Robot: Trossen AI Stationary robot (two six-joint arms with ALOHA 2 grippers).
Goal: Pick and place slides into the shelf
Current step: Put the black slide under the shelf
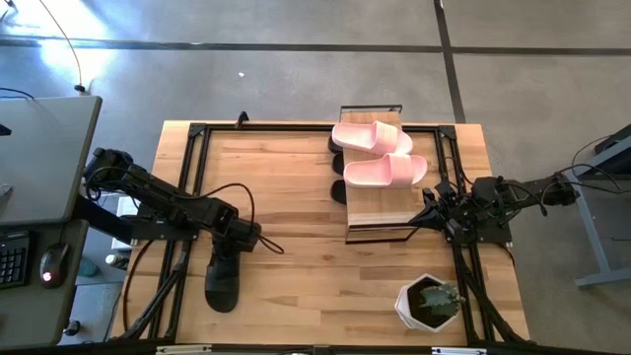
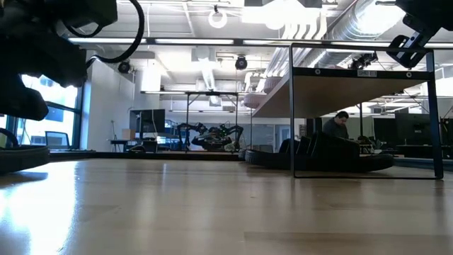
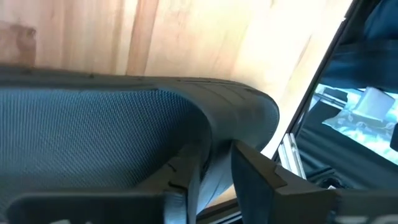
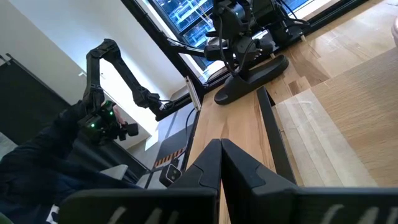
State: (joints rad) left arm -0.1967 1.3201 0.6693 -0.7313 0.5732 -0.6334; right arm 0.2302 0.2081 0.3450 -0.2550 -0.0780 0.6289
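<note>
The left gripper [image 1: 229, 258] is low over a black slide [image 1: 223, 279] near the table's [image 1: 296, 266] left front edge. Its fingers are at the strap, but I cannot tell if they already grip. The slide looks light and a bit soft, so the strap is the best hold. The right gripper [image 1: 430, 209] waits closed beside the shelf [image 1: 380, 212], where a pink pair [image 1: 380, 153] lies. Other black slides are mostly hidden under the shelf.

Robotics lab – exposed ceiling ducts [image 2: 368, 18], concrete floor [image 1: 296, 79], workstations beyond.
</note>
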